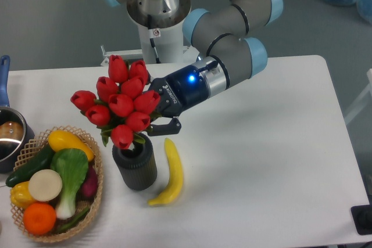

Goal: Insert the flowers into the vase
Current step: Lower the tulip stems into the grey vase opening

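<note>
The flowers (121, 104), a tight bunch of glossy red tulip buds with green leaves, stand tilted left over the vase (135, 166), their stem ends at or just inside its mouth. The vase is a short dark ribbed cylinder on the white table. My gripper (156, 121) reaches in from the right and is shut on the flowers' stems just above the vase rim. One black finger (167, 125) shows below the bunch; the buds hide the other.
A yellow banana (170, 172) lies right beside the vase. A woven basket (93, 199) of vegetables and fruit sits to the left. A pot (8, 139) with a blue handle is at the left edge. The robot base (157, 27) stands behind.
</note>
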